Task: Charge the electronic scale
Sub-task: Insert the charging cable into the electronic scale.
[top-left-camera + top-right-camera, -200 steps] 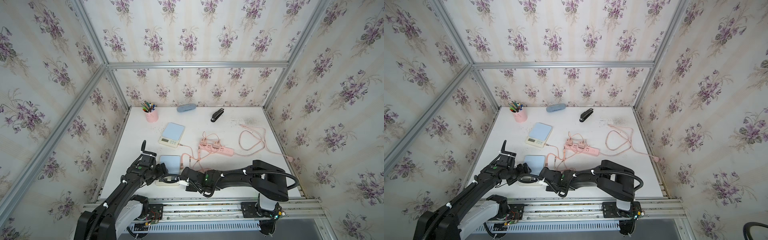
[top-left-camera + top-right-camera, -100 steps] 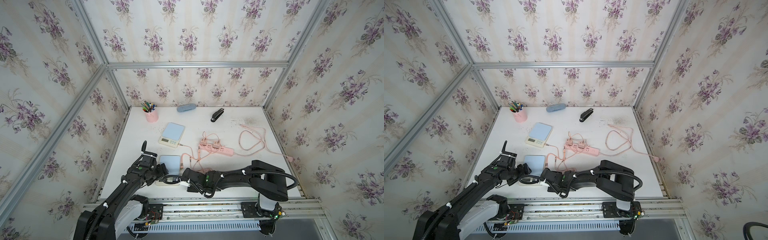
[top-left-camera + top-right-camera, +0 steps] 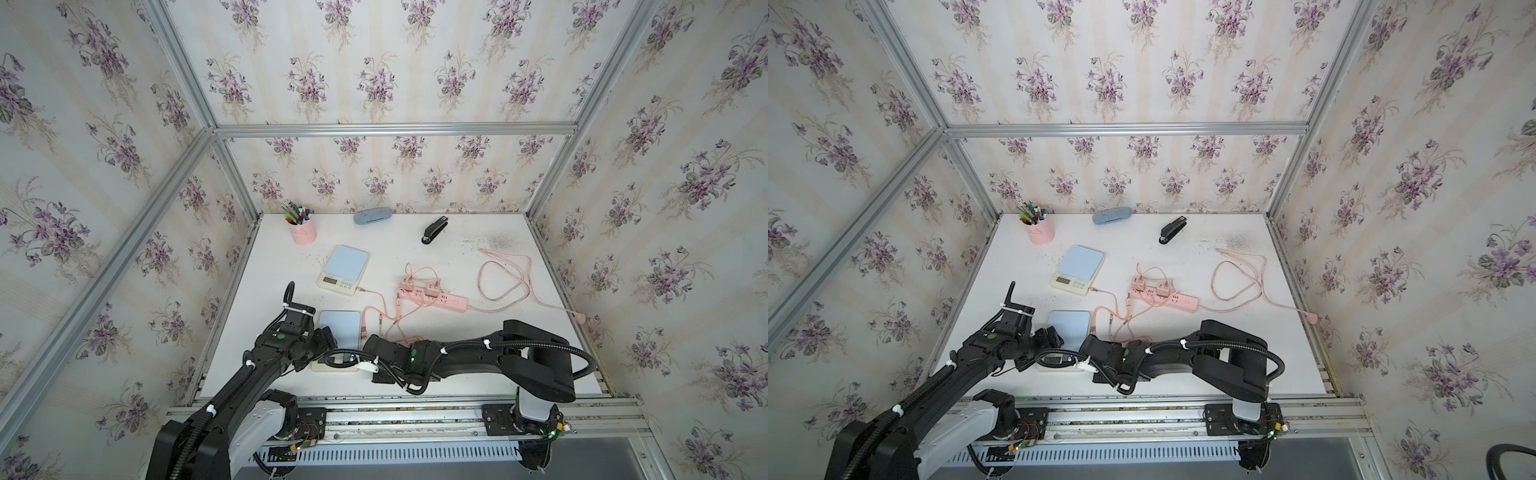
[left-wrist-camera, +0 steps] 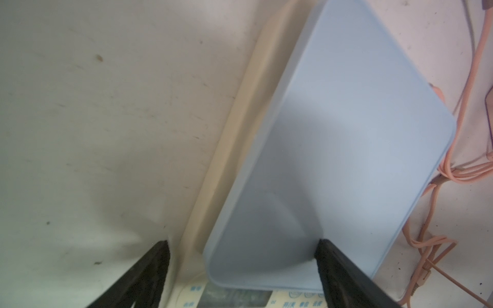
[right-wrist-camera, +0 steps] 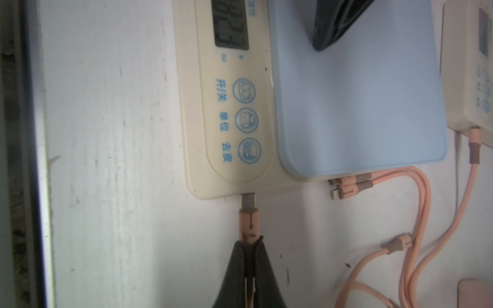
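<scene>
The near electronic scale (image 3: 338, 332), cream with a pale blue platform, lies at the table's front left. My left gripper (image 4: 242, 256) is open and straddles its left side. One finger (image 4: 149, 274) is over the table and the other finger (image 5: 336, 24) rests on the platform. My right gripper (image 5: 249, 242) is shut on the pink cable plug (image 5: 248, 224). The plug's metal tip (image 5: 248, 201) meets the port in the scale's side by the button panel (image 5: 240, 120). In both top views the two arms meet at the scale's front edge (image 3: 1059, 365).
A second scale (image 3: 344, 270) farther back has a pink cable in its side. A pink power strip (image 3: 432, 296) with two chargers lies mid-table, and its lead (image 3: 503, 274) loops to the right. A pen cup (image 3: 303, 232), a blue case (image 3: 372, 216) and a stapler (image 3: 435, 230) stand at the back.
</scene>
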`<state>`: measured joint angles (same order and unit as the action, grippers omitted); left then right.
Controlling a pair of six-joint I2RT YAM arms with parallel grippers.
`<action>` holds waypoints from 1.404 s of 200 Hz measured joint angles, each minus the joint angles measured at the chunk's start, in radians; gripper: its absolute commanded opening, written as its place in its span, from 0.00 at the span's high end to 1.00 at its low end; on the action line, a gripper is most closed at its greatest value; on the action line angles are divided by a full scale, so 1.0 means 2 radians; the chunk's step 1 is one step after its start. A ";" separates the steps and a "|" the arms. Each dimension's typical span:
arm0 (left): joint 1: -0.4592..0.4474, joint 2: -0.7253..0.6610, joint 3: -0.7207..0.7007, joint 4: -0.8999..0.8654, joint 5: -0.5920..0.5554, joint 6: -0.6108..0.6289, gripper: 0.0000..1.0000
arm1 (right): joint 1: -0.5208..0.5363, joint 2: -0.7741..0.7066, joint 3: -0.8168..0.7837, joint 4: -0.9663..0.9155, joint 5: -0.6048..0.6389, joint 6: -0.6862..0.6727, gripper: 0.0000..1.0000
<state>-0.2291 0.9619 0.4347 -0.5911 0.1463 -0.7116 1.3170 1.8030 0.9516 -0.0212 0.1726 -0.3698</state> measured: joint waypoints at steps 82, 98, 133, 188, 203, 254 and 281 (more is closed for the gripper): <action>-0.005 -0.002 0.000 0.000 -0.003 -0.004 0.14 | 0.001 0.000 0.000 -0.001 -0.003 -0.002 1.00; -0.006 -0.003 -0.001 0.000 -0.005 -0.006 0.14 | 0.001 0.000 -0.001 -0.001 -0.003 -0.002 1.00; -0.008 -0.004 -0.001 0.000 -0.005 -0.007 0.14 | 0.001 0.000 -0.002 -0.001 -0.003 -0.008 1.00; -0.015 -0.005 -0.002 0.000 -0.008 -0.013 0.14 | 0.001 0.001 0.004 -0.006 -0.002 -0.013 1.00; -0.019 -0.005 -0.002 0.001 -0.009 -0.015 0.14 | 0.001 0.002 0.008 -0.011 -0.001 -0.016 1.00; -0.029 -0.003 -0.002 0.002 -0.016 -0.020 0.14 | 0.001 0.013 0.021 -0.021 0.002 -0.027 1.00; -0.032 -0.004 -0.002 0.002 -0.019 -0.023 0.15 | 0.001 0.014 0.024 -0.024 0.003 -0.030 1.00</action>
<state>-0.2928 0.9539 0.4309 -0.5877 0.1093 -0.7567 1.3190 1.8320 0.9997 -0.0689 0.1791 -0.4297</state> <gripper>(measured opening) 0.857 0.055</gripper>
